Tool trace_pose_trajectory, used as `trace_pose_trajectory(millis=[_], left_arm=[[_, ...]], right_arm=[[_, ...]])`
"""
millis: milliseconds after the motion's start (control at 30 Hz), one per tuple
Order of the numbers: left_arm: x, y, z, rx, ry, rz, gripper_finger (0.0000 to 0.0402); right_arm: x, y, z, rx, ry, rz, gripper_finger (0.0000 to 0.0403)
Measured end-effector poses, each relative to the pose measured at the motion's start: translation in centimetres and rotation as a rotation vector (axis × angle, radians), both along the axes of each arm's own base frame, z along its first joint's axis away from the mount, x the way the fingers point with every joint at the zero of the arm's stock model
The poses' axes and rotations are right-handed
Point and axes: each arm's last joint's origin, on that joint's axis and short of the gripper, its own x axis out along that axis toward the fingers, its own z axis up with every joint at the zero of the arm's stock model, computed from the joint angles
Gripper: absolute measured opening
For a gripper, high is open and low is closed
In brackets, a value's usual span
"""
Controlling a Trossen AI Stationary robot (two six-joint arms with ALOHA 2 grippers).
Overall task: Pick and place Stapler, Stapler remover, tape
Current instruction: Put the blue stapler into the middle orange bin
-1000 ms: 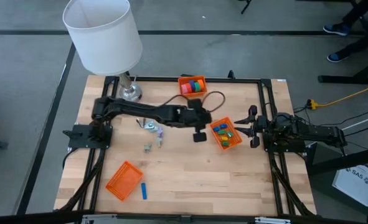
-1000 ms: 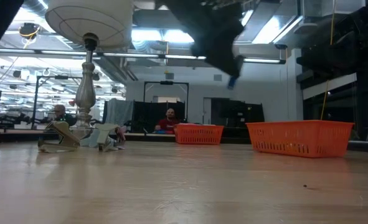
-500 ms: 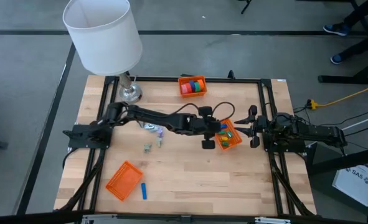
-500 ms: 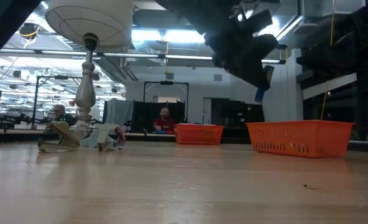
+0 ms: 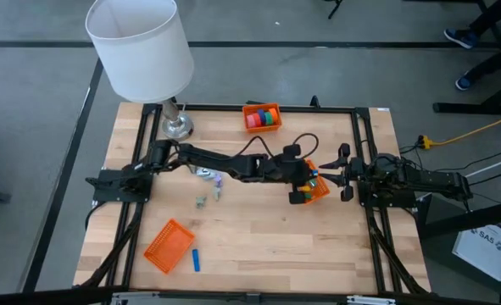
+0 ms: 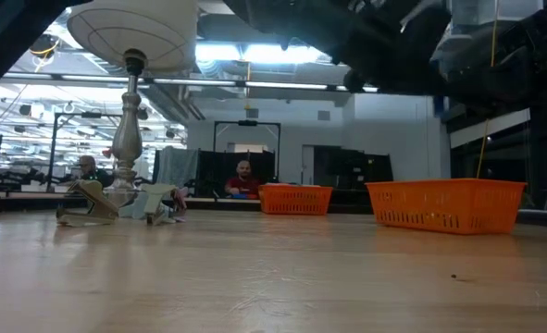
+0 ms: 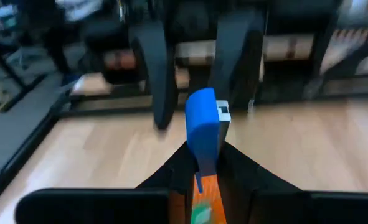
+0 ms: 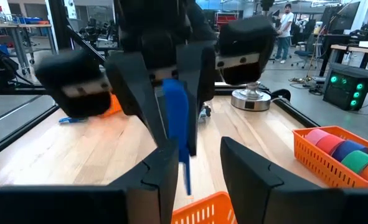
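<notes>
Pale wooden planks make up the surface [image 5: 258, 229], with a workshop room behind it. Over the right-hand orange basket [image 5: 316, 187], the left tool [image 5: 302, 188] hangs with its fingers clamped on a blue stapler remover [image 7: 202, 127], which stands between them, well above the basket's rim. This basket already holds small coloured pieces. Just beyond it, at the surface's right edge, the right tool [image 5: 345, 173] waits facing the left one, its fingers [image 8: 162, 171] standing apart with nothing between them. At the far edge sits a second orange basket [image 5: 261, 117] holding the tape [image 5: 268, 116] rolls. Pale staplers [image 5: 208, 175] lie near the lamp [image 5: 140, 47] on the left. A flat orange basket [image 5: 168, 246] and a small blue piece [image 5: 195, 260] lie near the front.
</notes>
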Motion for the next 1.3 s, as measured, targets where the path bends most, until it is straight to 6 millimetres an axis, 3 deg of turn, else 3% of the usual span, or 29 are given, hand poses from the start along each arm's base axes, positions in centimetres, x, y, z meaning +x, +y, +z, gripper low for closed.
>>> trace_pose_trajectory(millis=[300,733,1133,1300], left_arm=[[1.2,-0.9,-3.4,0.0,-0.016,0.035,0.0047],[0.4,-1.6,-5.1,0.034,0.153,0.143,0.005],[0.5,0.4,-5.1,-0.049,0.128,0.19,0.0148],[0.5,0.4,-3.7,-0.064,0.085,0.159,0.0182]], right_arm=[[0.0,0.0,0.1,-0.001,-0.006,0.0,0.0124],[0.0,0.0,0.0,-0.001,-0.001,0.0,0.0124],[0.0,0.0,0.0,0.0,0.0,0.0,0.0124],[0.0,0.0,0.0,0.0,0.0,0.0,0.0124]])
